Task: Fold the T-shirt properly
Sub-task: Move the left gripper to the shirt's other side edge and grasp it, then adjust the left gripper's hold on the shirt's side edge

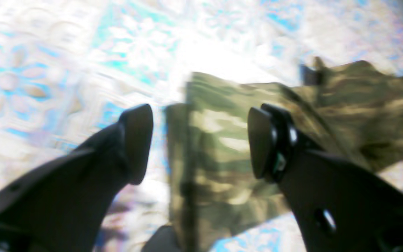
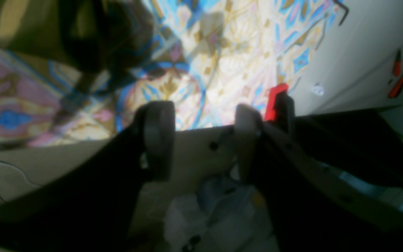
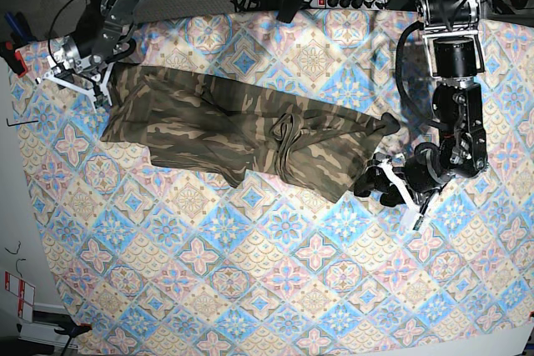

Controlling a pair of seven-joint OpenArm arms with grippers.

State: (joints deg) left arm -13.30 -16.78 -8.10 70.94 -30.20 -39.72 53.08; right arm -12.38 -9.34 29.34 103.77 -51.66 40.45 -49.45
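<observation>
the left gripper [image 1: 201, 140] is seen with fingers part open above the edge of the shirt [image 3: 242, 135], while the right gripper [image 2: 201, 140] is held half open, empty.

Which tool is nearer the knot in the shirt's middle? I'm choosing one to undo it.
Left. The left tool sits at the shirt's near end, closer to the knot; the right tool is at the far end.
</observation>
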